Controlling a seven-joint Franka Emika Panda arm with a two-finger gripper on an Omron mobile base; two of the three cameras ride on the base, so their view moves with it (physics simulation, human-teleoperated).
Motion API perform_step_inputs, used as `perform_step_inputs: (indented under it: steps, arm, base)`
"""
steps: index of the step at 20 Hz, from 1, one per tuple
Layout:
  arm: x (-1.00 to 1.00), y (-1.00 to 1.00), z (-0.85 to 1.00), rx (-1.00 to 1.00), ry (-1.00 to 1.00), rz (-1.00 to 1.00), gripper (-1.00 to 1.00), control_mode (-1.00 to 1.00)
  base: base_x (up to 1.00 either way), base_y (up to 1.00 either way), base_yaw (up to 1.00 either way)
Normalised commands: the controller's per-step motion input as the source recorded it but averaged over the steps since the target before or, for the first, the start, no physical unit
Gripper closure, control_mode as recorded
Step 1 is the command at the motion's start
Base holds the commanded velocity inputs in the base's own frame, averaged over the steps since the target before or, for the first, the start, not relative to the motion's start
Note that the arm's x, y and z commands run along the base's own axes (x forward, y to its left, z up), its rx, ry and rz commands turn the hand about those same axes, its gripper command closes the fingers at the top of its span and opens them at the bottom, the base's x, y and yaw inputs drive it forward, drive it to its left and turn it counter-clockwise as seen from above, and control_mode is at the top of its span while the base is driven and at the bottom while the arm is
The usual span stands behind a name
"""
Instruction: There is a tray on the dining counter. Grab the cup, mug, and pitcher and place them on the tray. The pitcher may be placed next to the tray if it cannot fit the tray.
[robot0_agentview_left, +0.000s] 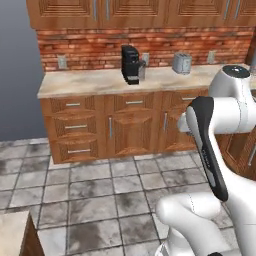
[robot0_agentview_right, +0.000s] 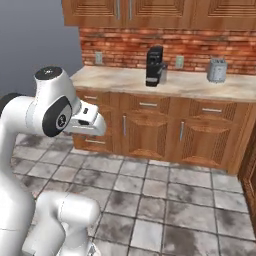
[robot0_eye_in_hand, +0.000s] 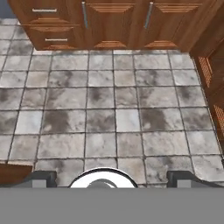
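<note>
— Nearest the base, what's the gripper (robot0_eye_in_hand: 112, 177) doing?
— Its fingertips sit wide apart with nothing between, aimed at grey floor tiles (robot0_eye_in_hand: 113, 118).
— And the dining counter?
— Probably that beige corner (robot0_agentview_left: 11, 231), near left. I'd turn toward it before reaching.
— Farther off?
— Kitchen counter (robot0_agentview_right: 190, 84), coffee machine (robot0_agentview_right: 154, 66), toaster (robot0_agentview_right: 216, 70).

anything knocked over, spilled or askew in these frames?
Nothing stands out. The coffee machine and toaster stand upright on the kitchen counter, cabinet doors and drawers are shut, and the floor tiles are bare. The gripper is open, holding nothing.
</note>
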Motion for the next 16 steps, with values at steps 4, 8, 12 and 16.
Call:
perform_step_inputs:
  steps: [4, 8, 12, 16]
  arm:
    - [0.00, 0.00, 0.00, 0.00, 0.00, 0.00, -1.00, 1.00]
    - [0.00, 0.00, 0.00, 0.00, 0.00, 0.00, -1.00, 1.00]
    - [0.00, 0.00, 0.00, 0.00, 0.00, 0.00, -1.00, 1.00]
    - [0.00, 0.00, 0.00, 0.00, 0.00, 0.00, -1.00, 1.00]
  base:
    - [0.00, 0.00, -0.93]
    - [0.00, 0.00, -0.92]
    - [0.00, 0.00, -0.91]
    - [0.00, 0.00, -0.91]
